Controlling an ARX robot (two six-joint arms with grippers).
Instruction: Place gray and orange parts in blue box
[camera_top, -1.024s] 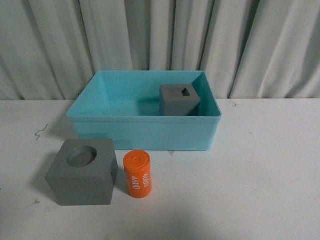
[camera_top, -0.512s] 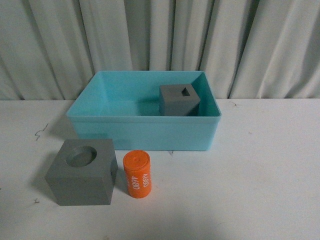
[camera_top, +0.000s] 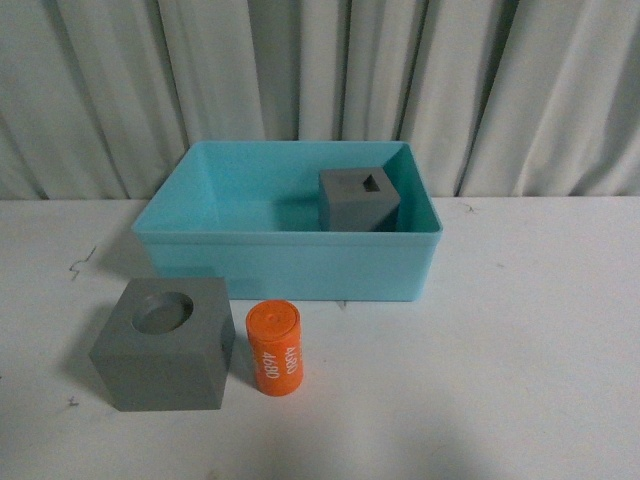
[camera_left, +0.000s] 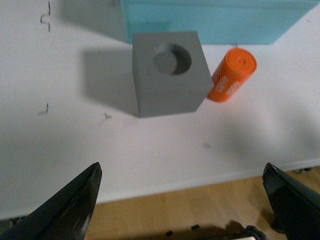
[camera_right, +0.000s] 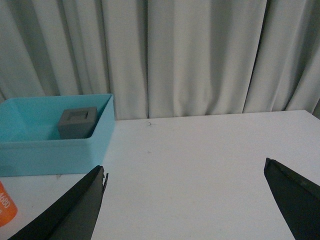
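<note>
The only writing I can find is on the orange cylinder: white digits run along its side in two rows, and from the front camera I read them as 4680, printed twice. On my left wrist feed the cylinder shows the same white print, too blurred to read.

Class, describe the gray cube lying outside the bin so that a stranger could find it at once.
Start at the turquoise-blue box on the white table. Before its front left corner stands a gray cube, an orange cylinder beside it. Its top has a round recess; the gray cube inside the box has a rectangular one.
</note>
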